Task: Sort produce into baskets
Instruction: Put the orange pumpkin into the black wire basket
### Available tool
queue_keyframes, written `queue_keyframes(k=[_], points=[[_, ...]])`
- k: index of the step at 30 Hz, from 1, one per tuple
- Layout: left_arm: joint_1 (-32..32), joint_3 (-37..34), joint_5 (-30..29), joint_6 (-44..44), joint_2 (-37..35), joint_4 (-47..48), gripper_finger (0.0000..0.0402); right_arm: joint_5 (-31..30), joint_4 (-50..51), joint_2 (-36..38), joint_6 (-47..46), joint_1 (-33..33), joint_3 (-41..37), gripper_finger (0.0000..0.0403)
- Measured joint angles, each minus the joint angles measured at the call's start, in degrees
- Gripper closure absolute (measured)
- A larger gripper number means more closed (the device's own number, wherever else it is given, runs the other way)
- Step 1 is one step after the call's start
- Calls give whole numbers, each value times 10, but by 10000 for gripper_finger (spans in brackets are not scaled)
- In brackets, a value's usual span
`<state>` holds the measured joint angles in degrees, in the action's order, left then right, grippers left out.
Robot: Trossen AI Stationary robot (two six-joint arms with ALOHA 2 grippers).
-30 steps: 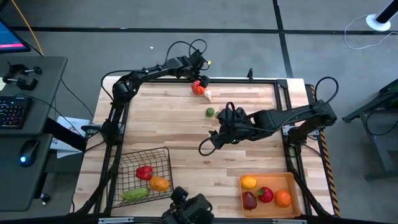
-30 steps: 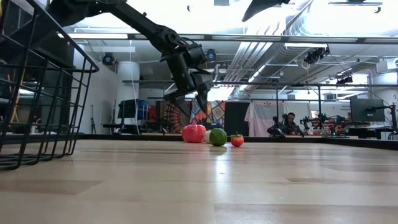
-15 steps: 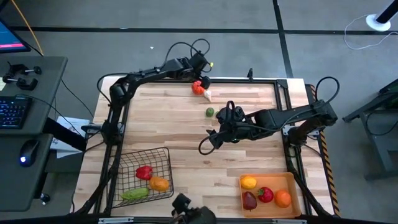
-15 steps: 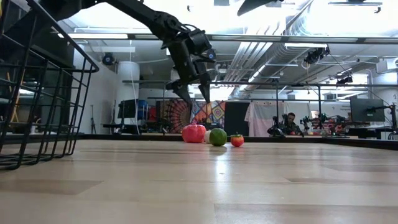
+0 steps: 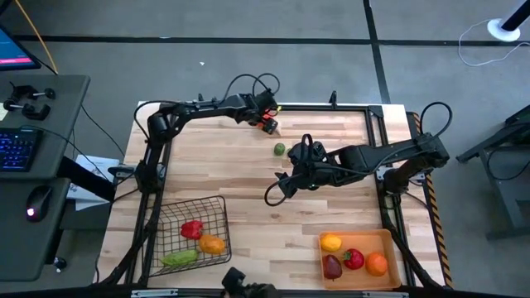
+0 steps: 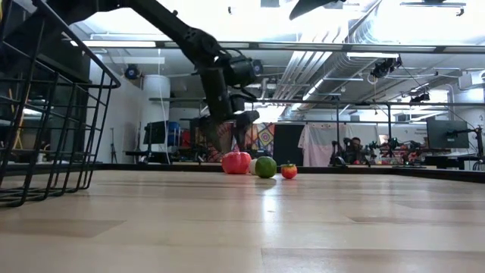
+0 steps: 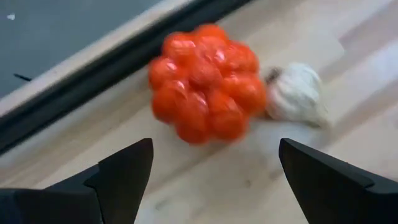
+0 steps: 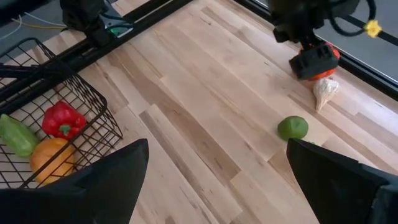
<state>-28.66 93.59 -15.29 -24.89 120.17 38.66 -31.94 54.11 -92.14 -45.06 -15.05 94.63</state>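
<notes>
A red-orange lumpy piece of produce [image 7: 205,87] lies on the table by its far edge, with a white garlic-like piece [image 7: 295,93] against it. My left gripper [image 7: 214,155] is open just above the red piece [image 6: 236,162], one finger on either side, touching nothing. It hides most of the red piece in the high view [image 5: 267,124]. A green lime [image 5: 280,149] lies nearer mid-table. A small red tomato [image 6: 289,171] shows beside the lime in the low view. My right gripper [image 5: 273,194] is open and empty over mid-table.
The black wire basket [image 5: 192,201] at the near left holds a red pepper [image 5: 191,229], an orange piece [image 5: 212,244] and a green piece [image 5: 179,258]. The orange tray [image 5: 358,235] at the near right holds several pieces. Bare wood lies between them.
My left gripper rose a little, then came down and toward the table's near edge, and now stands over the red lumpy piece. The produce has not moved. My right arm has kept still.
</notes>
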Motion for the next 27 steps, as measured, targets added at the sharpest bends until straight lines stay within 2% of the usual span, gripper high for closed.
queue_keyframes(k=[8,14,27], points=[[-24,-9,25,30,-2,-90,64,0,-1,0,-1,2,0,29],[-37,-9,85,28,15,-126,64,0,-6,0,-1,2,0,29],[-37,-9,46,66,37,-115,64,0,-14,0,-14,8,0,29]])
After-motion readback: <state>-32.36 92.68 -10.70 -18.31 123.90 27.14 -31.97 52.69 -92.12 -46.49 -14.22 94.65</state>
